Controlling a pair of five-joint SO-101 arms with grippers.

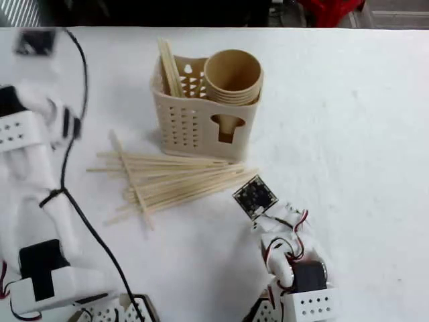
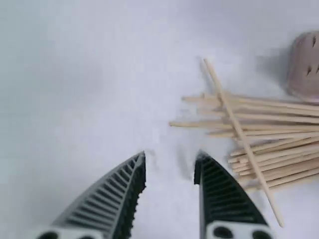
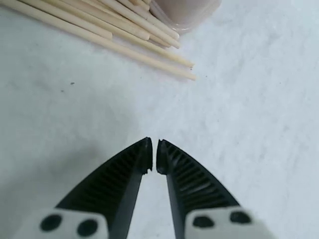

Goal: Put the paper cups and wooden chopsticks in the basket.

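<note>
A cream perforated basket (image 1: 194,127) stands at the table's middle back. Stacked paper cups (image 1: 232,75) sit in it, with a few wooden chopsticks (image 1: 171,67) upright beside them. A loose pile of chopsticks (image 1: 167,181) lies on the table in front of the basket. My left gripper (image 2: 169,164) is open and empty, hovering over bare table short of the pile's ends (image 2: 259,139). My right gripper (image 3: 153,157) is shut on nothing, low over the table a little short of the chopstick tips (image 3: 169,62) and the basket's base (image 3: 184,10).
The left arm (image 1: 33,168) and its black cable (image 1: 74,194) take up the table's left side. The right arm (image 1: 288,255) sits at the front, right of centre. White table stretches open to the right of the basket.
</note>
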